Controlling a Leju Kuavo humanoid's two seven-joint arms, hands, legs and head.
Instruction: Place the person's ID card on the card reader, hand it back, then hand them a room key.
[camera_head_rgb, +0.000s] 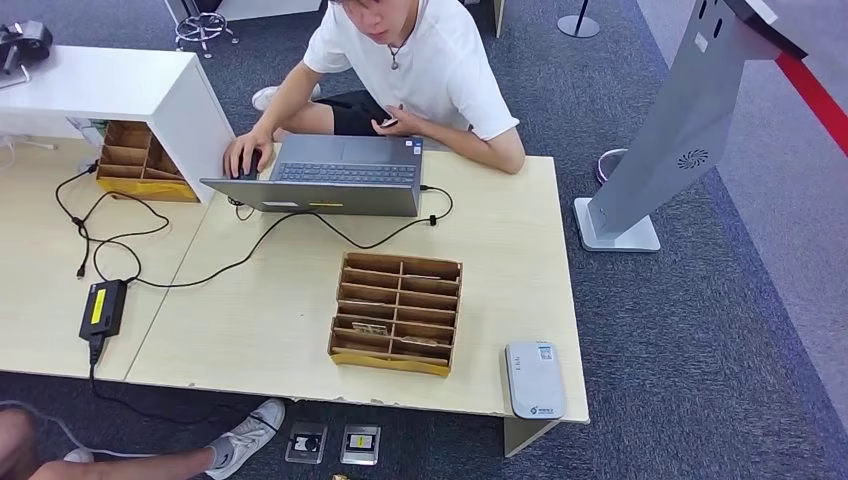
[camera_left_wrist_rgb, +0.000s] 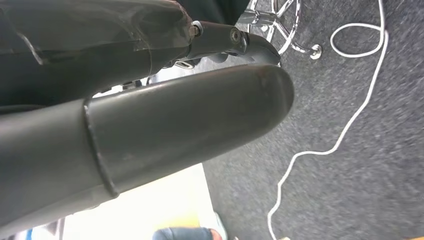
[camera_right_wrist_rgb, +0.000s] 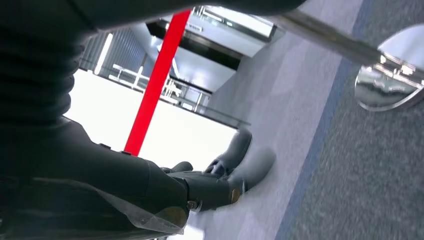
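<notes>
Right hand (camera_right_wrist_rgb: 220, 175) hangs loosely curled, holding nothing; left hand (camera_left_wrist_rgb: 190, 125) too close to tell.

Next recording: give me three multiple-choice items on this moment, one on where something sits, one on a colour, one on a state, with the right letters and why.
1. Where is the card reader?
A. near the table's front right corner
B. on the laptop
C. inside the organizer

2. What colour is the barrier strap at the upper right?
A. blue
B. red
C. green

3. What state is the laptop in?
A. closed flat
B. open, with the person's hand beside it on a mouse
C. tipped on its side

Answers: 1 A, the grey-white reader lies by the corner, right of the cardboard organizer. 2 B, the strap shows red in the head view. 3 B, its keyboard is exposed and the screen is raised.
</notes>
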